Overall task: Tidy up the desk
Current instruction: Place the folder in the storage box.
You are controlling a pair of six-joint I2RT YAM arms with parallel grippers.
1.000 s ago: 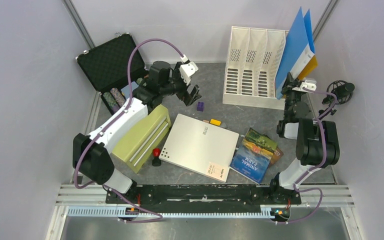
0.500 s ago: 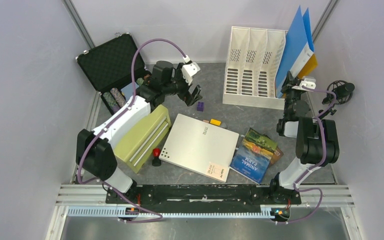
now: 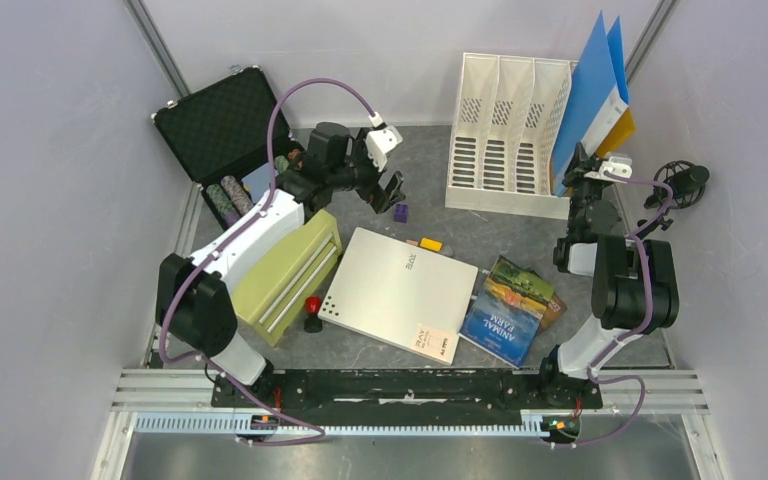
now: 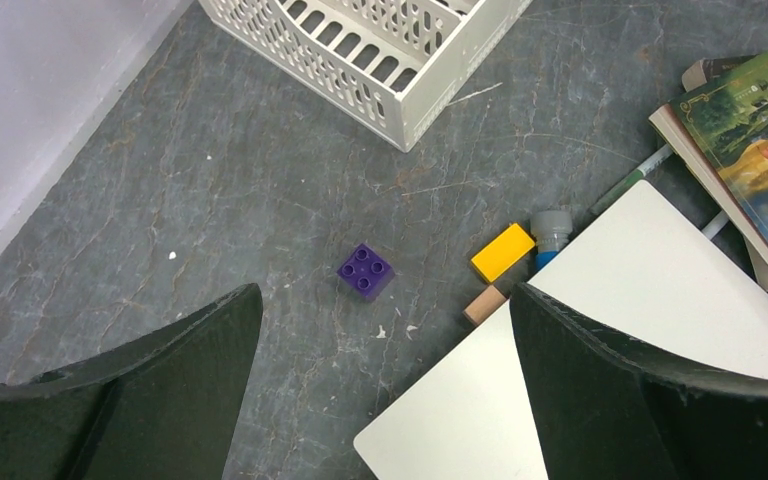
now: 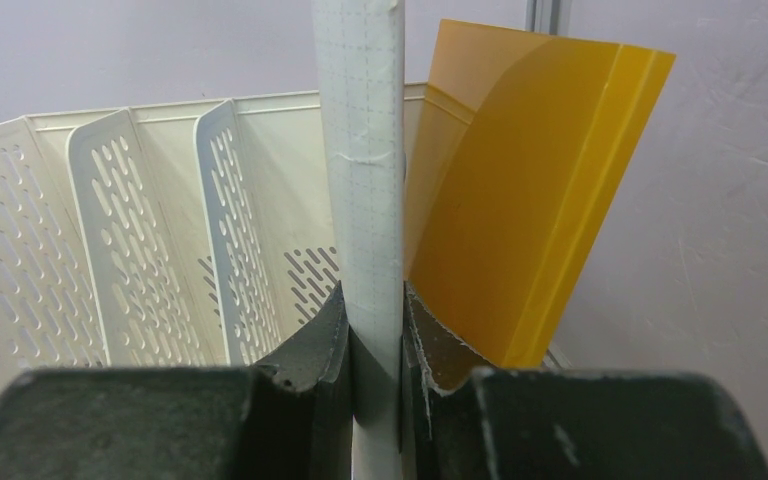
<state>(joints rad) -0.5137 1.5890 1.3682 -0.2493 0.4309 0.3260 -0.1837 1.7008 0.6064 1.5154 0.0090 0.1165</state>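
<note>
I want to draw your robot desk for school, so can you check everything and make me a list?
Surface: the desk, dark grey, marbled.
Job's things: blue folder upright at the file rack, beside the orange folder.
Clutter: purple brick, yellow block, white board, books, green drawer cabinet.
Claws: left claw open above the purple brick; right claw shut on the blue folder.
Cables: purple cable looping over each arm.
Surroundings: grey walls; open black case back left.

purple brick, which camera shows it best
Left wrist view: the purple brick sits unobstructed on the desk, its four studs clear, ahead of the open left gripper. Top external shows it only as a tiny purple dot. Right wrist does not show it.
</note>
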